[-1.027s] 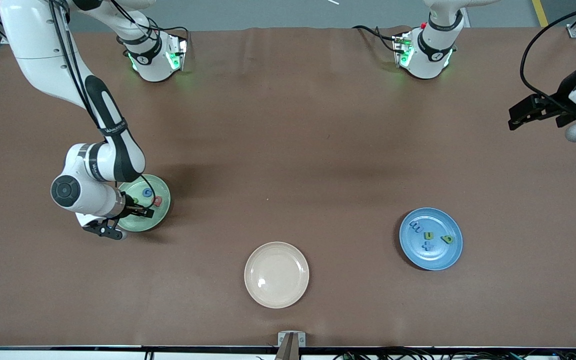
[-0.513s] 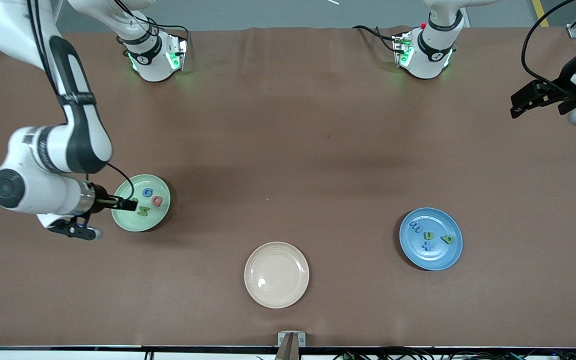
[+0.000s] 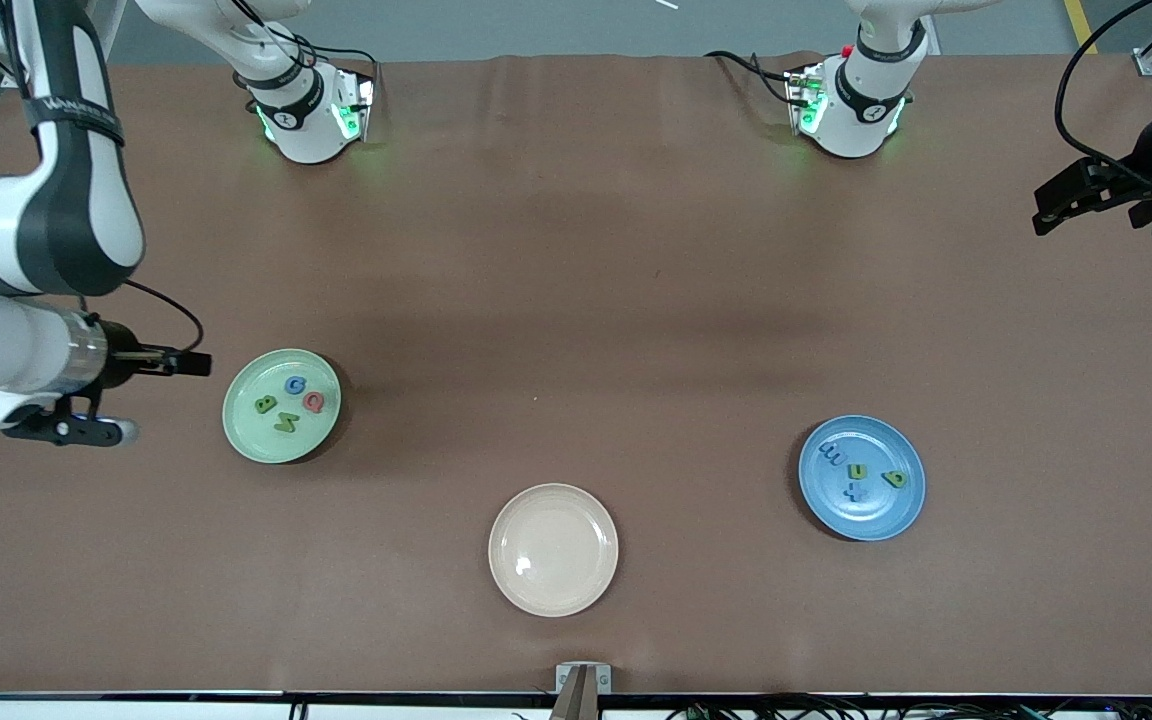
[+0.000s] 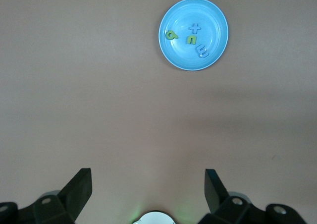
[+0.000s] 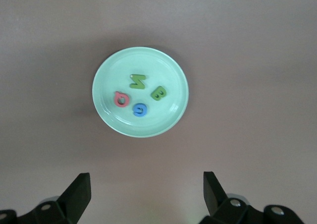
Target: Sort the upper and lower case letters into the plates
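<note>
Four letters [image 3: 288, 402] lie in each plate [image 3: 236, 430], well apart, a third plate [image 3: 553, 590] between, nearer the camera.

A wide brown table [image 3: 576, 300] fills the room's middle under even, soft light. Grey floor [image 3: 536, 25] runs along its upper edge, with a yellow stripe [image 3: 1078, 25] near one corner.

The right gripper [image 3: 198, 364] is no longer over the mint green plate [image 3: 246, 432]; it now hangs off beside it with fingers wide apart. The green B [image 3: 264, 404] now shows, lying in that plate. The left gripper [image 3: 1054, 208] is a bit nearer the table's edge.
</note>
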Robot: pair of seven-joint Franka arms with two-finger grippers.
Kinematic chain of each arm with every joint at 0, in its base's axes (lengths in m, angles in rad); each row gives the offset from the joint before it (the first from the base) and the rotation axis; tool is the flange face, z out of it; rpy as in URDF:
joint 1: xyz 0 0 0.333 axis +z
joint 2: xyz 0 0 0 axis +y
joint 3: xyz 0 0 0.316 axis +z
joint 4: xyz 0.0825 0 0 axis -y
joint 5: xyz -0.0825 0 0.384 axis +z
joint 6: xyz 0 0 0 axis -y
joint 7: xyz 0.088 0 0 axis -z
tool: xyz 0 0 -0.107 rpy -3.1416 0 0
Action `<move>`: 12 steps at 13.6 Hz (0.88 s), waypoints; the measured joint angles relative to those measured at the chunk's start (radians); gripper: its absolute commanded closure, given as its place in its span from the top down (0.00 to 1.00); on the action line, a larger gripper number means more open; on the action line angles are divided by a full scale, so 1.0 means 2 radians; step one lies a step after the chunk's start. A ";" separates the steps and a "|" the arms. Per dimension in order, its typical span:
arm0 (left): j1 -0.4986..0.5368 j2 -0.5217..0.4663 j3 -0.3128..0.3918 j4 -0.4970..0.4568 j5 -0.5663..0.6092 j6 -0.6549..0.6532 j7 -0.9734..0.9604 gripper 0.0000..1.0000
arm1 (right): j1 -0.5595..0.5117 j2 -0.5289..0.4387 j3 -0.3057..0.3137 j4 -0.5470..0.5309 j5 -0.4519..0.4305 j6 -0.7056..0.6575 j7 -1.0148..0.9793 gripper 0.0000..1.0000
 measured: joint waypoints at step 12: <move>-0.001 0.000 -0.002 -0.002 -0.008 0.001 0.000 1.00 | -0.056 0.000 0.003 0.070 -0.001 -0.035 -0.052 1.00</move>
